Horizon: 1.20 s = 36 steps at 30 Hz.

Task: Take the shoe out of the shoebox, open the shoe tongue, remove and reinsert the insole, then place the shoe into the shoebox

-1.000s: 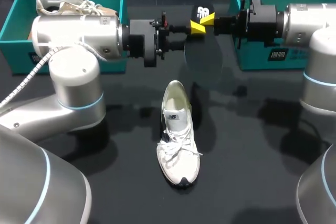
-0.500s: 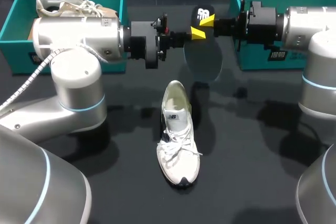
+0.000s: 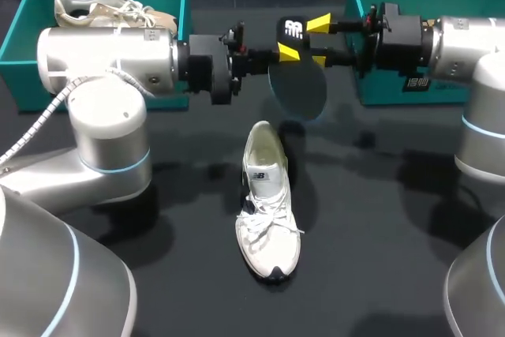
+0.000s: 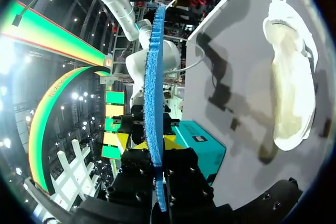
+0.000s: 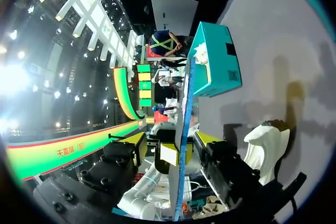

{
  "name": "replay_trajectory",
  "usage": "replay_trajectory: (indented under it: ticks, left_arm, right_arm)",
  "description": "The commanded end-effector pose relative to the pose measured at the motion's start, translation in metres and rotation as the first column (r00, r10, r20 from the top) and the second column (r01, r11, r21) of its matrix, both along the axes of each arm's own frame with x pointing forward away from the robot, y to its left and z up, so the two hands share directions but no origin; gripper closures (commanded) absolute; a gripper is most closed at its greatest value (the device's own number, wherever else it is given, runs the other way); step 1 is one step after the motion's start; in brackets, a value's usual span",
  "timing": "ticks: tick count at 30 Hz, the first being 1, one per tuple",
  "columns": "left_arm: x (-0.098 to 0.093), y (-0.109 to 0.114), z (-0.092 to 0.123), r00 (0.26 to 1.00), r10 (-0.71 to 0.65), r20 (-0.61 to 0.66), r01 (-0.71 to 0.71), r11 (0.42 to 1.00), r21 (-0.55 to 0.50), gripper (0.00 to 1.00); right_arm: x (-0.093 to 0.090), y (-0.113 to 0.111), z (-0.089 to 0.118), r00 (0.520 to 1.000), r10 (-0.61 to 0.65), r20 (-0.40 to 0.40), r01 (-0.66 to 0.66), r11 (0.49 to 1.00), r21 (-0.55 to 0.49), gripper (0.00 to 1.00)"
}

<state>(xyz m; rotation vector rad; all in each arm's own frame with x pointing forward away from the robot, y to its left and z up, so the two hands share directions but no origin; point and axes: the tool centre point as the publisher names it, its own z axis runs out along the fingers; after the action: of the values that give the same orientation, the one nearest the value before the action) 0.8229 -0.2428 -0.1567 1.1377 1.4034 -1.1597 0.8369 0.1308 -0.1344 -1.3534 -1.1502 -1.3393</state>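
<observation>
Insole [image 3: 297,84] hangs near shoe [image 3: 267,211] (second shoe [image 3: 102,7] in left shoebox [image 3: 17,41]).

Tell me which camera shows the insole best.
The head view. There the insole shows its broad face, hanging above the table beyond the shoe, gripped near its top by the left gripper. Both wrist views catch it only edge-on, as a thin blue strip between that gripper's fingers.
</observation>
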Motion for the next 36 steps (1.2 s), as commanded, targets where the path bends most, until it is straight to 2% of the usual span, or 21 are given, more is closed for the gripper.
replay_trajectory:
  ticks: [1,6,8,9,21,23,26,29,30,31,36]
  left_arm:
    - [-0.014,0.024,0.002,0.997,-0.007,-0.073,0.005,0.999,-0.033,1.0]
    - [-0.023,0.036,0.002,0.952,-0.092,-0.291,0.057,0.99,-0.128,1.0]
    - [-0.029,0.04,0.003,0.937,-0.081,-0.339,0.052,0.994,-0.095,1.0]
    - [-0.033,0.041,0.006,0.95,-0.083,-0.302,0.072,0.996,-0.049,1.0]
    - [-0.033,0.041,0.006,0.95,-0.083,-0.302,0.072,0.996,-0.049,1.0]
    - [-0.033,0.039,0.007,0.889,-0.08,-0.451,0.049,0.996,-0.081,1.0]
    - [-0.033,0.044,0.006,0.722,-0.064,-0.688,0.0,0.996,-0.093,1.0]
    - [-0.035,0.051,0.008,0.428,-0.09,-0.899,-0.05,0.991,-0.123,1.0]
    - [-0.035,0.053,0.009,0.305,-0.125,-0.944,-0.05,0.988,-0.147,1.0]
    - [-0.036,0.055,0.01,0.247,-0.141,-0.959,-0.045,0.987,-0.156,1.0]
    - [-0.04,0.057,0.012,0.237,-0.141,-0.961,-0.027,0.988,-0.151,1.0]
  right_arm:
    - [-0.016,-0.02,0.005,1.0,0.009,0.024,-0.009,1.0,0.003,0.0]
    - [-0.018,-0.024,0.005,0.999,0.009,0.036,-0.009,1.0,0.007,0.0]
    - [-0.018,-0.024,0.005,0.999,0.009,0.036,-0.009,1.0,0.007,0.0]
    - [-0.018,-0.024,0.005,0.999,0.009,0.036,-0.009,1.0,0.007,0.0]
    - [-0.018,-0.024,0.005,0.999,0.009,0.036,-0.009,1.0,0.007,0.0]
    - [-0.018,-0.024,0.005,0.999,0.009,0.036,-0.009,1.0,0.007,0.0]
    - [-0.018,-0.024,0.005,0.999,0.009,0.036,-0.009,1.0,0.007,0.0]
    - [-0.018,-0.024,0.005,0.999,0.009,0.036,-0.009,1.0,0.007,0.0]
    - [-0.018,-0.024,0.005,0.999,0.009,0.036,-0.009,1.0,0.007,0.0]
    - [-0.018,-0.024,0.005,0.999,0.009,0.036,-0.009,1.0,0.007,0.0]
    - [-0.018,-0.024,0.005,0.999,0.009,0.036,-0.009,1.0,0.007,0.0]
